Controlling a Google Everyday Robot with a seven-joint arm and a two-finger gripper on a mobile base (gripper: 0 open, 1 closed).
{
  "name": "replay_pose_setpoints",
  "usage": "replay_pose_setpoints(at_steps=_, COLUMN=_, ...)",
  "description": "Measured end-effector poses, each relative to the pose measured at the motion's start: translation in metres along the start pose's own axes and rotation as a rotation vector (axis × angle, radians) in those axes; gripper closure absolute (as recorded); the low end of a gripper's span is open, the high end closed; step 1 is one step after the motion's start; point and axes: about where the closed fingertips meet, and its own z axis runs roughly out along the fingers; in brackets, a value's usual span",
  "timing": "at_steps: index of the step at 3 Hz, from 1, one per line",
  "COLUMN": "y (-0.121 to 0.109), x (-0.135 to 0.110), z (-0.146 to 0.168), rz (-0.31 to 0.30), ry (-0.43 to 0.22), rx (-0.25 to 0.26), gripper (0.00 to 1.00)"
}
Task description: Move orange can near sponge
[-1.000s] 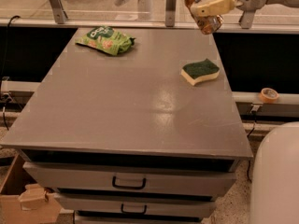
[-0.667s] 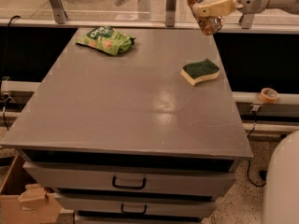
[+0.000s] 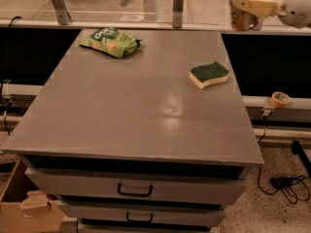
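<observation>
Occupying most of the view, a grey table (image 3: 121, 110) with drawers (image 3: 135, 191) in its front carries two items. The gripper (image 3: 245, 13) hangs in the air beyond the table's far right corner, its fingers pinching the orange can (image 3: 238, 22), which is clear of the tabletop. A green snack bag (image 3: 111, 41) lies at the far left of the top. The sponge (image 3: 209, 74) lies near the right edge, green side up, well apart from the can. A tape roll (image 3: 280, 99) sits on a ledge right of the table.
</observation>
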Motion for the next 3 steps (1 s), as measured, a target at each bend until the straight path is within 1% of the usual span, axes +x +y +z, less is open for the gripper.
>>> replay_pose_setpoints(at_steps=1, y=0.012, x=0.033, z=-0.014, rz=0.047, ry=-0.095, rx=0.134, gripper=1.00)
replay_pose_setpoints(at_steps=2, y=0.045, x=0.085, z=0.013, rz=0.106, ry=-0.176, rx=0.141, gripper=1.00)
replay_pose_setpoints(at_steps=3, y=0.045, x=0.086, z=0.013, rz=0.105, ry=-0.175, rx=0.141, gripper=1.00)
